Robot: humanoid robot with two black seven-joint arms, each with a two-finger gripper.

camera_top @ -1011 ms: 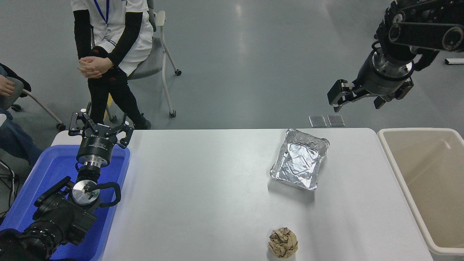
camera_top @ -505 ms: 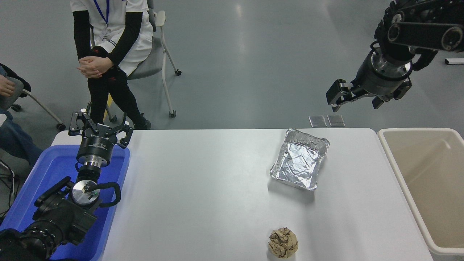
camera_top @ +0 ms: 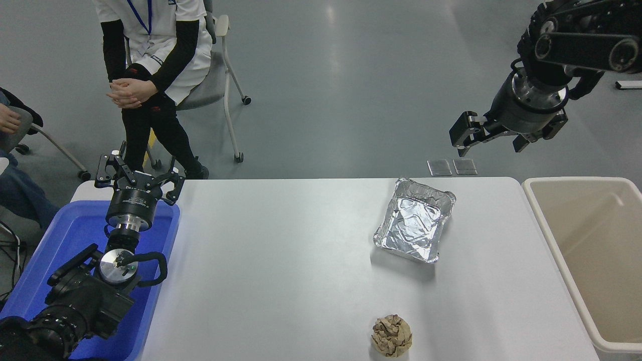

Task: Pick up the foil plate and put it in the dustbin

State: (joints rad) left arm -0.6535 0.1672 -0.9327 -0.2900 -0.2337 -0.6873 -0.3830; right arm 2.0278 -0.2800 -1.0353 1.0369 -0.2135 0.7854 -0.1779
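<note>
Foil plate (camera_top: 414, 221) sits empty on table (camera_top: 281, 260); dustbin (camera_top: 589, 250) beside it empty.

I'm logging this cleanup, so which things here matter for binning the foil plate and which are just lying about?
For the job: foil plate, dustbin, right gripper with open jaws.

Lying about: brown paper ball, blue tub, parked left gripper.

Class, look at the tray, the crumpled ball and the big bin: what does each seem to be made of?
Foil plate: aluminium foil, shiny and creased. Ball: likely brown paper, matt and crumpled. Dustbin: probably plastic, smooth beige with a thick rounded rim.
</note>
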